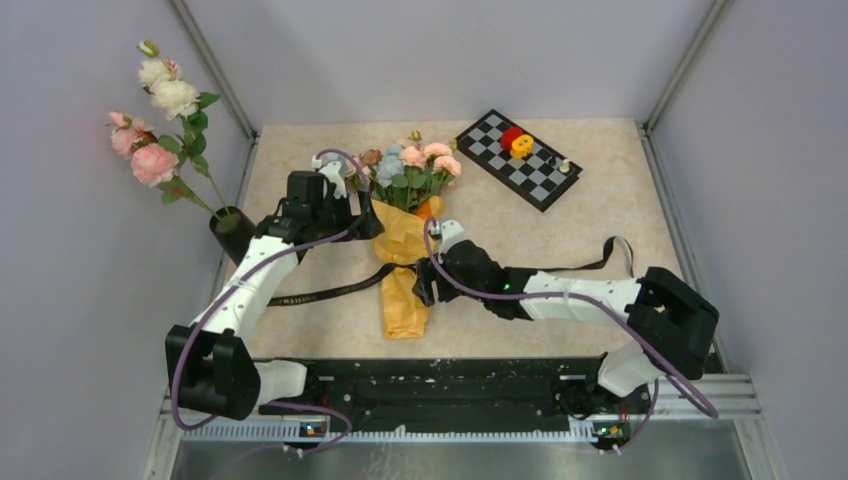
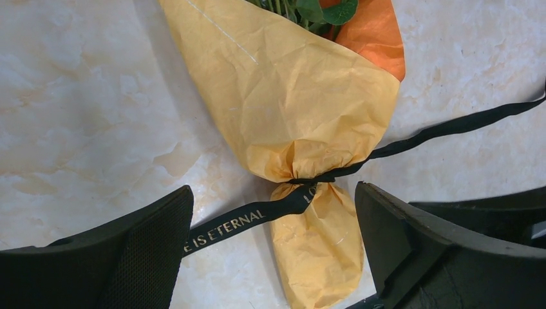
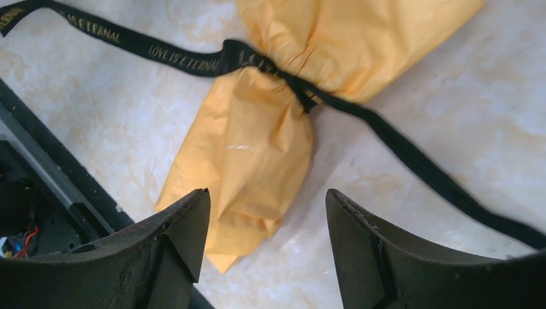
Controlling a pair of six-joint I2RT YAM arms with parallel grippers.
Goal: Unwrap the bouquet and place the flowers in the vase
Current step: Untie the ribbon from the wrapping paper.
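The bouquet point(image 1: 404, 262) lies mid-table in orange-yellow paper point(image 2: 290, 96), its pastel flowers point(image 1: 412, 163) pointing to the far side. A black ribbon point(image 2: 244, 222) with gold lettering is tied round the paper's narrow neck point(image 3: 293, 87), and its ends trail left and right across the table. My left gripper point(image 1: 366, 222) hovers open by the wrap's upper left; in its wrist view the left gripper point(image 2: 273, 193) frames the tied neck. My right gripper point(image 1: 424, 282) is open at the paper's right side; in its wrist view the right gripper point(image 3: 267, 193) straddles the paper's tail. The black vase point(image 1: 232, 233) stands at the left edge.
Long-stemmed pink and white roses point(image 1: 155, 120) stand in the vase and lean over the left wall. A checkerboard point(image 1: 518, 158) with red and yellow pieces lies at the far right. The black base rail point(image 1: 440, 385) runs along the near edge.
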